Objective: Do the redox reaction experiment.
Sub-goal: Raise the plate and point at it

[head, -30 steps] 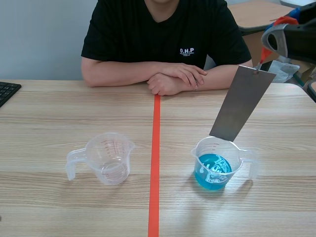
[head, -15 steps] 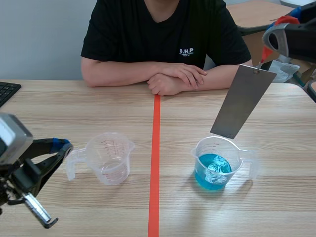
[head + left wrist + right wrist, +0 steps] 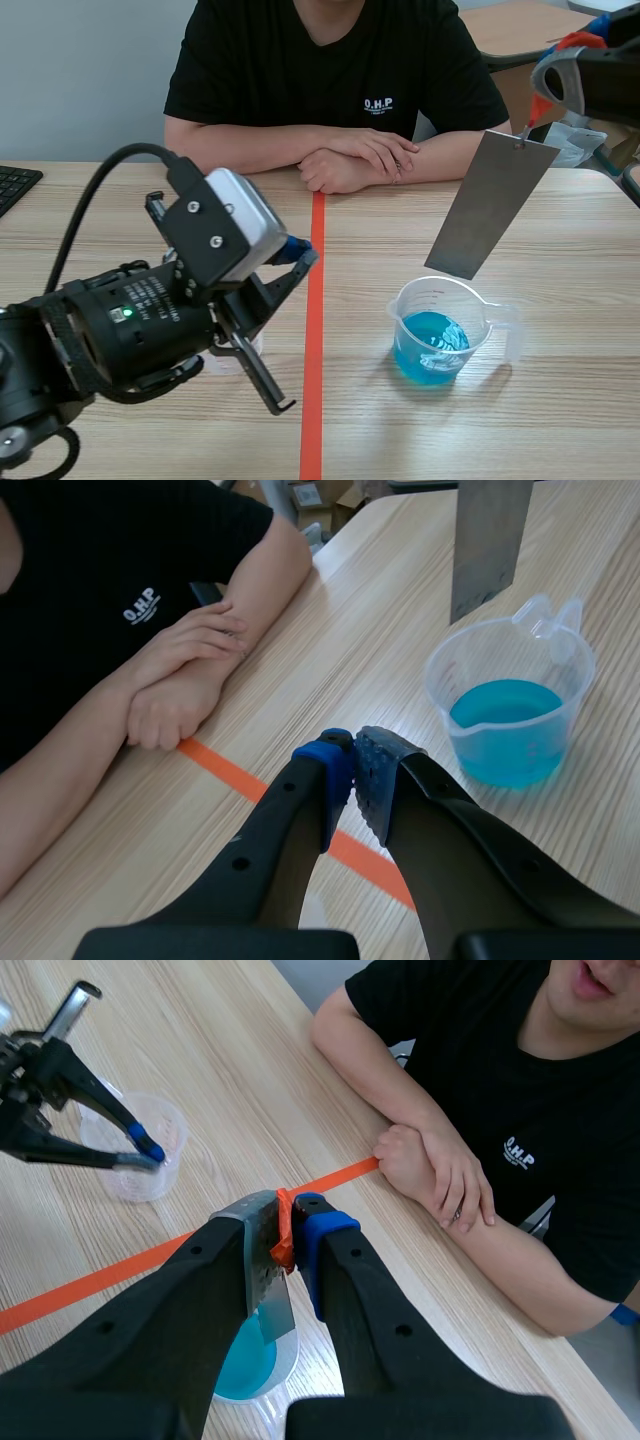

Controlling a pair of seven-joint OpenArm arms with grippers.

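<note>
- My right fingers (image 3: 290, 1225) are clenched just above the top edge of the metal plate (image 3: 490, 205), with a small orange-red piece (image 3: 284, 1245) pinched there between the pads.
- The metal plate is a flat, thin, dull grey rectangle with straight edges. It hangs tilted, and its lower edge is just above the rim of the measuring cup (image 3: 437, 345), clear of the liquid.
- That measuring cup is clear plastic, round, with a pour spout, a handle and printed scale marks. It holds bright blue liquid in its lower part. It stands on the right half of the surface (image 3: 560, 400), between the orange-red line (image 3: 312, 420) and the right edge.
- My left fingers (image 3: 352, 770) are closed together with nothing between them, the blue dotted pads all but meeting. They are raised over the left half of the surface, with their tips near the orange-red line.
- The empty cup is the same clear plastic shape, and it stands left of the orange-red line.
- The surface is pale wood grain with long streaks, smooth and matt.
- A black keyboard (image 3: 15, 185) pokes in at the left edge.
- A person (image 3: 330, 70) in a black T-shirt sits at the far edge, forearms folded on the surface, before a pale wall (image 3: 80, 70).
</note>
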